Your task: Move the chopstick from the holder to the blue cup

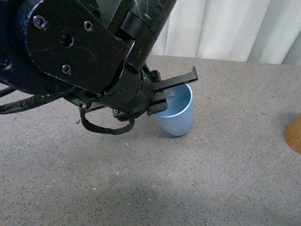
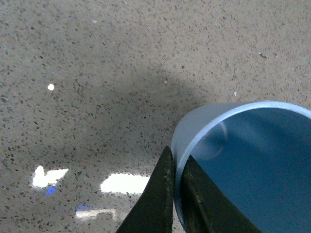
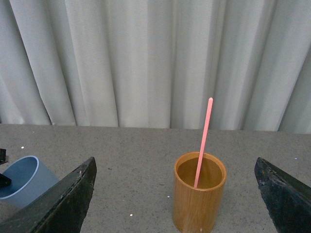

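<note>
Chopstick is standing in the holder with its lower end inside, leaning so that its upper end is rising above the rim at the centre of the right wrist frame. Only this view is showing the stick. The front view is catching just a sliver of the holder at its right edge. The right wrist view is also showing the right gripper with its fingers spread wide at the lower corners of the frame, holding nothing.

The left wrist view is supplying detail that the front view lacks. The left gripper is clamping the wall of the blue cup, one finger outside the rim and one inside. The front view is showing the cup tilted at frame centre, well apart from the holder. Whether its base is touching the table cannot be told.

The table is showing a grey speckled surface, with bright reflections at the lower left of the left wrist frame. A white pleated curtain is hanging behind it.
</note>
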{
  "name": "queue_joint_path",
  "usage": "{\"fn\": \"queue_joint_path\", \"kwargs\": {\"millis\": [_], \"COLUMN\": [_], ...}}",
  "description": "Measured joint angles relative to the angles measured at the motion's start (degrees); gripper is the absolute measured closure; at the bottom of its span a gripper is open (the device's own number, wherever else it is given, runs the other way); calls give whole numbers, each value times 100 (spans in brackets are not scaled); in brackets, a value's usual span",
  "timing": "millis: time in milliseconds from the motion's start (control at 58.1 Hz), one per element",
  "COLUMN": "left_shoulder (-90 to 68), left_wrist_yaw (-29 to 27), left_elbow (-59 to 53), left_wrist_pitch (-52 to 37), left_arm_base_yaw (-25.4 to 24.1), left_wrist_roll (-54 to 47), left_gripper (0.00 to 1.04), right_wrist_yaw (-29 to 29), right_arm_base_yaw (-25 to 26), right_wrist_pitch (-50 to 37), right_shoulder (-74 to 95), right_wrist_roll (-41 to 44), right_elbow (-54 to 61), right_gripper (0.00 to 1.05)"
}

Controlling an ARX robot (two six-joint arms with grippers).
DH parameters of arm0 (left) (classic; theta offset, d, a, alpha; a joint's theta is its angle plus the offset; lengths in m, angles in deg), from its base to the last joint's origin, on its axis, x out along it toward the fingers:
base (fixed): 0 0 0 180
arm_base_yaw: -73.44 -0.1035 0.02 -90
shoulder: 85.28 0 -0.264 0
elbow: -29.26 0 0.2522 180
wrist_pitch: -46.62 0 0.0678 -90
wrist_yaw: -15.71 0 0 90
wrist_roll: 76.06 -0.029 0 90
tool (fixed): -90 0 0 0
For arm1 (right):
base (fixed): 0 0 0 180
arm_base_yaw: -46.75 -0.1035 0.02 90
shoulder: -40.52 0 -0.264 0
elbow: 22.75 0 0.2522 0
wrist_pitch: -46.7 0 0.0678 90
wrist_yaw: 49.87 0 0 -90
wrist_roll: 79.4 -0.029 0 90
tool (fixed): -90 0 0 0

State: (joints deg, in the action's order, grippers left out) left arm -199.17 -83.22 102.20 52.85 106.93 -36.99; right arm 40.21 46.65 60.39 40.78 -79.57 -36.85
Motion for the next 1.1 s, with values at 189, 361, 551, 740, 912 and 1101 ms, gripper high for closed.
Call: {"fn": "queue_joint_path", "kwargs": {"millis": [189, 361, 551, 740, 912, 1101], "left_shoulder": [-11, -85, -111, -125, -125, -125], "left_wrist_yaw": [83, 74, 9, 17, 55, 61], "left_elbow": [0, 13, 57, 90, 107, 175], "left_wrist_pitch": [-9, -11, 2, 11, 17, 39], "left_arm_base_yaw": [192, 254, 304, 339, 341, 350], "left_wrist_roll": [-2, -7, -15, -26, -72, -133], "left_gripper": [101, 101, 101, 101, 92, 56], "right_wrist_yaw": [0, 0, 0, 0, 0, 0], "right_arm_base_yaw": [0, 0, 0, 0, 0, 0], "right_wrist_pitch": [0, 0, 0, 0, 0, 0], "right_shoulder": [0, 0, 0, 0, 0, 0], "right_wrist_roll": [0, 0, 0, 0, 0, 0], "right_elbow": [0, 0, 0, 0, 0, 0], "right_gripper": [9, 9, 9, 9, 9, 9]}}
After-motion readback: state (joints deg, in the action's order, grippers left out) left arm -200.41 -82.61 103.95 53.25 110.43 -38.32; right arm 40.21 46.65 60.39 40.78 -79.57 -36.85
